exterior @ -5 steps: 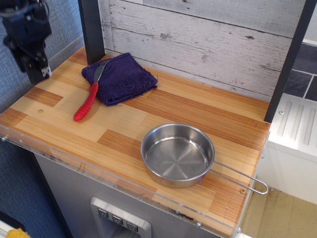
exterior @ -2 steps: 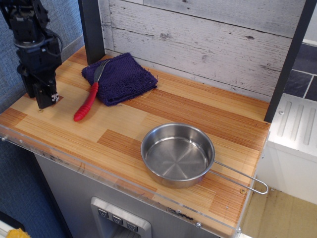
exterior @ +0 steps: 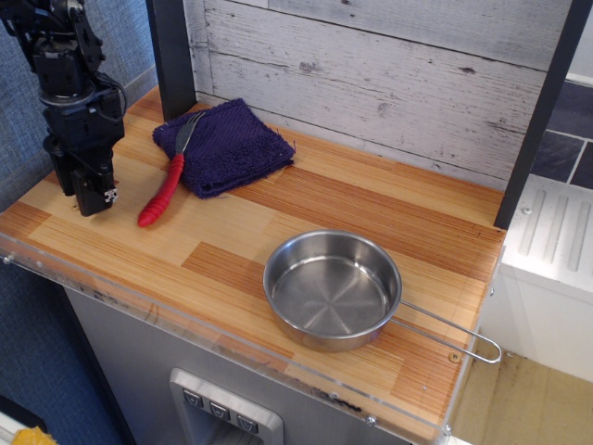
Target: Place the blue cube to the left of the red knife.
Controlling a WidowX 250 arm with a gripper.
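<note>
Since a moment ago the black gripper (exterior: 94,199) has shifted slightly right and down, its tip at the wooden counter (exterior: 306,209); whether its jaws are apart or together cannot be told, and no blue cube shows. Just right of the jaws lies the red knife (exterior: 165,185), long axis diagonal, red handle toward the front-left, metal end resting on the purple cloth (exterior: 227,144). Farther right sits the steel pan (exterior: 334,289).

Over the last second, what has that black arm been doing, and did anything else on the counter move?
The end effector came down from the upper left corner to just above the counter, left of the red knife, then drifted slightly toward the front. The blue cube is not visible, so I cannot tell whether it is held. The knife, purple cloth and steel pan stayed put.
</note>
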